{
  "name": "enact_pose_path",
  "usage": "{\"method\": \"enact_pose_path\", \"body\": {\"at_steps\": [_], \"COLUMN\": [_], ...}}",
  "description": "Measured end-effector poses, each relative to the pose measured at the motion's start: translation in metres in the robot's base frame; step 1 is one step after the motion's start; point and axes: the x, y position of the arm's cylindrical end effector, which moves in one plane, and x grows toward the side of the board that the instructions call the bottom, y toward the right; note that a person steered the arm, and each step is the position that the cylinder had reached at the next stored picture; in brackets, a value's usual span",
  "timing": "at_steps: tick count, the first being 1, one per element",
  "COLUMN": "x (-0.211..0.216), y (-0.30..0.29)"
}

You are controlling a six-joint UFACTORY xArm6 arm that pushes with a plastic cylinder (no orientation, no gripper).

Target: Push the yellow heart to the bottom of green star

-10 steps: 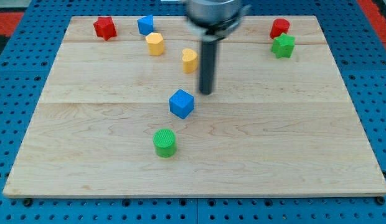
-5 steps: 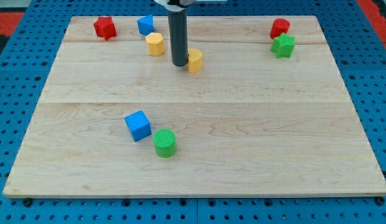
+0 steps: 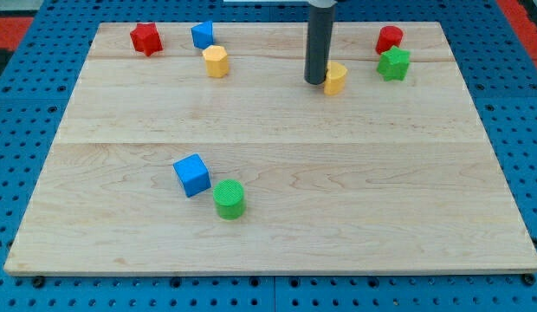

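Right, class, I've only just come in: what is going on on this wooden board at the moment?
A robot arm's dark rod is pushing a yellow heart across the wooden board. My tip sits right against the heart's left side in the view. The green star lies to the view's right of the heart and slightly higher, with a gap between them, so the heart is not yet below the star. A red block sits just above the star.

This is a robotics lab bench set up for tabletop tests. A pale wooden board lies on a blue perforated mounting plate whose rows of holes show past every edge of the board. Small coloured plastic blocks sit scattered on it, among them a blue cube and a green cylinder.
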Motion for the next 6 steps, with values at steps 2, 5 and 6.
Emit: {"method": "enact_pose_path", "body": {"at_steps": [2,5,6], "x": [-0.023,-0.014,-0.002], "y": [0.014,0.038,0.036]}}
